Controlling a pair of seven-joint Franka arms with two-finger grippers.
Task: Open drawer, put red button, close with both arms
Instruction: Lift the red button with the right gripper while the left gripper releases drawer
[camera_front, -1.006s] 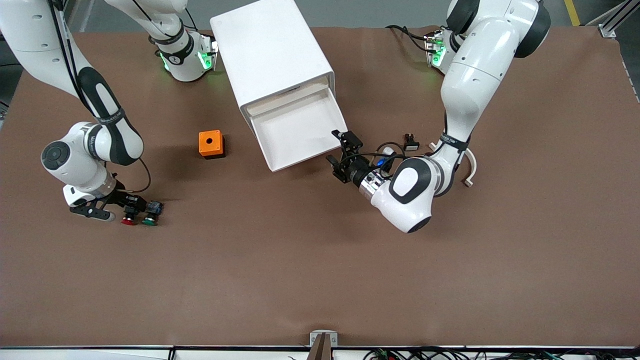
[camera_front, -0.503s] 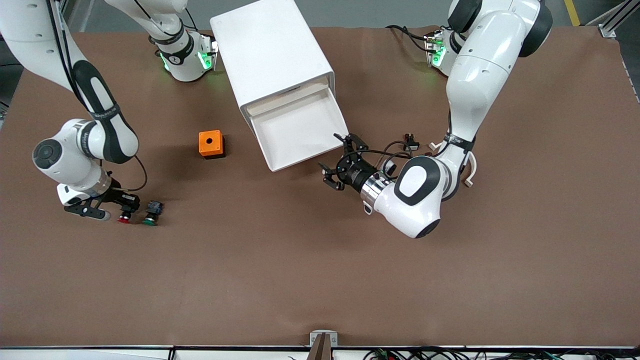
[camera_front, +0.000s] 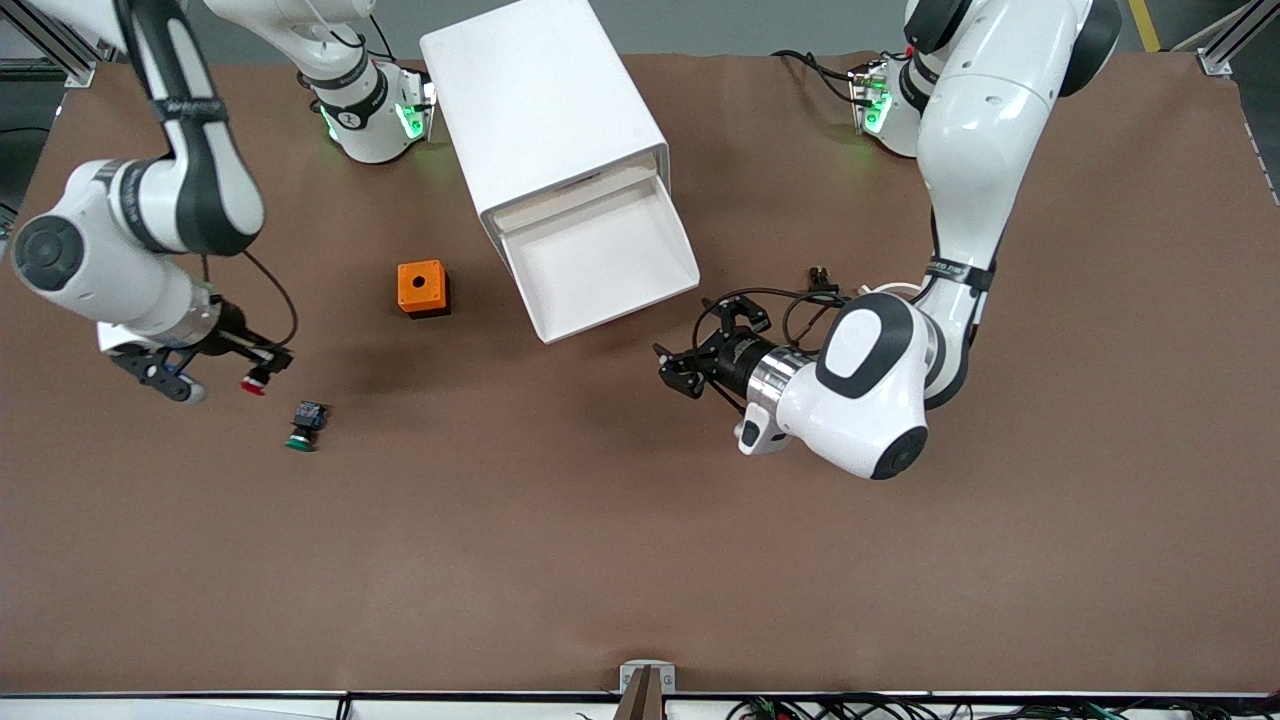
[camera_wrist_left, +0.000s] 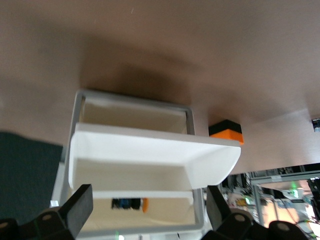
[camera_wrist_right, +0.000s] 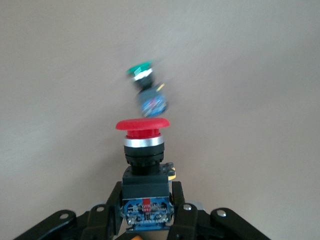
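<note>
The drawer (camera_front: 600, 262) is pulled out of the white cabinet (camera_front: 540, 100) and its tray is empty. It also shows in the left wrist view (camera_wrist_left: 150, 150). My right gripper (camera_front: 262, 362) is shut on the red button (camera_front: 254, 383) and holds it above the table, over a spot toward the right arm's end. In the right wrist view the fingers (camera_wrist_right: 110, 210) clamp the red button's (camera_wrist_right: 143, 125) black-and-blue body. My left gripper (camera_front: 705, 345) is open and empty, just clear of the drawer front. Its fingers (camera_wrist_left: 75, 210) frame the drawer in the left wrist view.
The green button (camera_front: 303, 425) lies on the table just below the red one and shows in the right wrist view (camera_wrist_right: 142, 72). An orange box (camera_front: 422, 288) stands beside the drawer. A small black part (camera_front: 820, 275) lies by the left arm. A lower compartment holds a small button-like part (camera_wrist_left: 127, 203).
My right gripper closed on the red button and lifted it off the table, away from the green one. My left gripper drew back from the drawer front, which stays open.
</note>
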